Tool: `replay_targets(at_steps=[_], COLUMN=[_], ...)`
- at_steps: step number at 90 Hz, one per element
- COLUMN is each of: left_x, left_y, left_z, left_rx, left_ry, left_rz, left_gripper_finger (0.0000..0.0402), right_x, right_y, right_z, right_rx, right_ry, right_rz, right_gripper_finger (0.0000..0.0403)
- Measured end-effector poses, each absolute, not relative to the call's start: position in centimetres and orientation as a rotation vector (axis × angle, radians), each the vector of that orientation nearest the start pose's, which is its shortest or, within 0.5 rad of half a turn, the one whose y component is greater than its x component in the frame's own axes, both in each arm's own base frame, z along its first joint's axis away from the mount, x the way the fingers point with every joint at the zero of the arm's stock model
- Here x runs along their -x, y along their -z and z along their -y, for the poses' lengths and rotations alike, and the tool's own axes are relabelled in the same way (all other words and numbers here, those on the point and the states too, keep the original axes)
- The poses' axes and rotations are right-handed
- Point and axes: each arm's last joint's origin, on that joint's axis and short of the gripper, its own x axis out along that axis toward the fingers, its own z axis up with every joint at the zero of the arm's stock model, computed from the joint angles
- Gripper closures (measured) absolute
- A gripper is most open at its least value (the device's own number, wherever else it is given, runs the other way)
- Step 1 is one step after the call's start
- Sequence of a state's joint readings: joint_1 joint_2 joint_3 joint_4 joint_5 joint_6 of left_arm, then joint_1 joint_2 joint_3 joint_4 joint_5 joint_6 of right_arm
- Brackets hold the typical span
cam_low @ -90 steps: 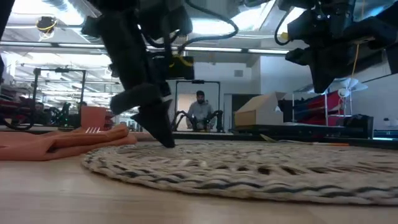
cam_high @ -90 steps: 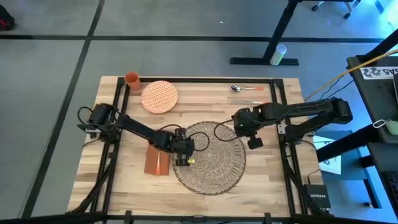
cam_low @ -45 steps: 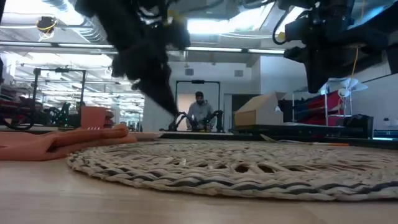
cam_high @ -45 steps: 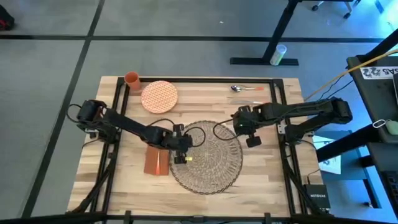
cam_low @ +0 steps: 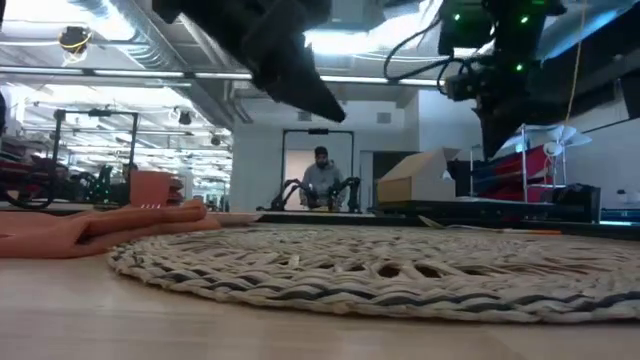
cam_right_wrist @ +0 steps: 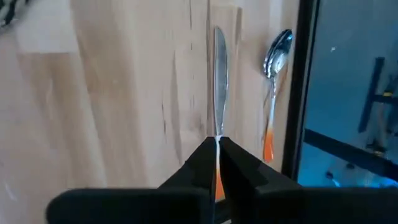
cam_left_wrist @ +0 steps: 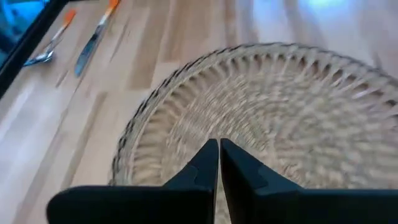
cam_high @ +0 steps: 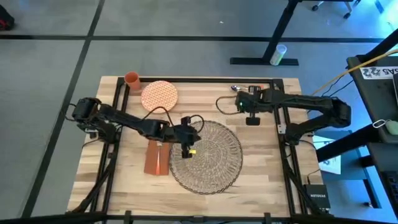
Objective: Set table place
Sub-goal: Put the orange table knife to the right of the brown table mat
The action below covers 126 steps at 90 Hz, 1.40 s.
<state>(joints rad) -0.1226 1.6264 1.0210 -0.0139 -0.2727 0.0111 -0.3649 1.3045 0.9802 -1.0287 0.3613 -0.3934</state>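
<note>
The place, a round woven straw mat [cam_high: 208, 155] with an openwork rim, lies flat on the plank table [cam_high: 267, 162]; it also fills the low view [cam_low: 380, 265]. My left gripper [cam_high: 187, 138] hovers shut above the mat's left part [cam_left_wrist: 267, 106], holding nothing, and it shows raised in the low view [cam_low: 300, 85]. My right gripper [cam_high: 250, 115] is shut and empty. It hangs above the table at the far right, over the knife [cam_right_wrist: 219, 74] with the spoon [cam_right_wrist: 274, 68] beside it.
An orange-patterned plate [cam_high: 159, 96] and an orange cup [cam_high: 132, 78] stand at the far left. A rust-orange napkin [cam_high: 157, 158] lies just left of the mat. Black frame rails [cam_high: 118, 106] cross the table. A person sits in the room far behind [cam_low: 322, 175].
My left gripper has risen off the mat's left rim and drifted a little toward the far right, over the mat. The mat has slid slightly leftward and lies flat. My right gripper has gone from the mat's right side toward the far edge, over the knife and spoon.
</note>
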Motion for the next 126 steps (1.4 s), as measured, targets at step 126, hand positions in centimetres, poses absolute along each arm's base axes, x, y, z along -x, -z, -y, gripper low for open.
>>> replay_targets(at_steps=[126], left_x=[-31.3], left_y=[-17.0], left_z=[0.4], left_rx=[0.049], left_ry=[-0.053], left_rz=[-0.28], left_gripper_finger=[0.0402], right_x=[-12.3], right_y=[-17.9], right_z=[16.6], right_rx=[0.003], right_ry=[0.368], right_rz=[-1.525], right_gripper_finger=[0.0287])
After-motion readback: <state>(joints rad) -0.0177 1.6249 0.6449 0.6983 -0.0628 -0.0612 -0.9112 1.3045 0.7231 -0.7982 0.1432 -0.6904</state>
